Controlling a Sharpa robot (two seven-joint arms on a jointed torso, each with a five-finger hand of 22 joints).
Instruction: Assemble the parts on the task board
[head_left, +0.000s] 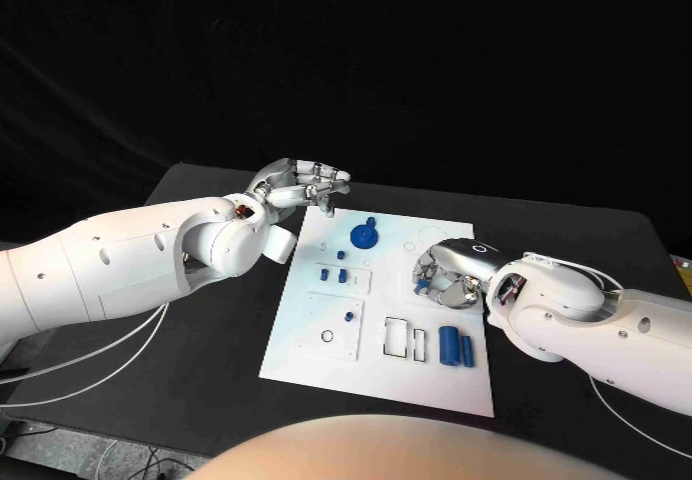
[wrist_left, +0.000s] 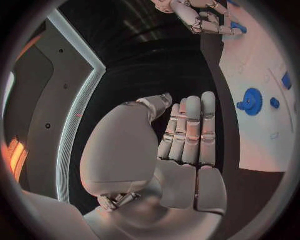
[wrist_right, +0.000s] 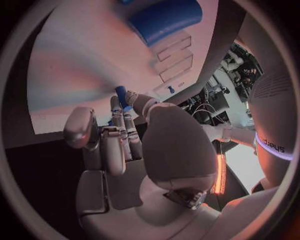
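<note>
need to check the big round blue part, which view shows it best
The head view: the round blue part lies in plain sight on the task board, near its far edge. The left wrist view shows it small at the rim. The right wrist view doesn't plainly show it.

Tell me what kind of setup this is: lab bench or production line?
Most likely a lab test bench: a black table against a dark backdrop, bearing just a white task board with small blue parts such as a round blue disc and two blue cylinders.
</note>
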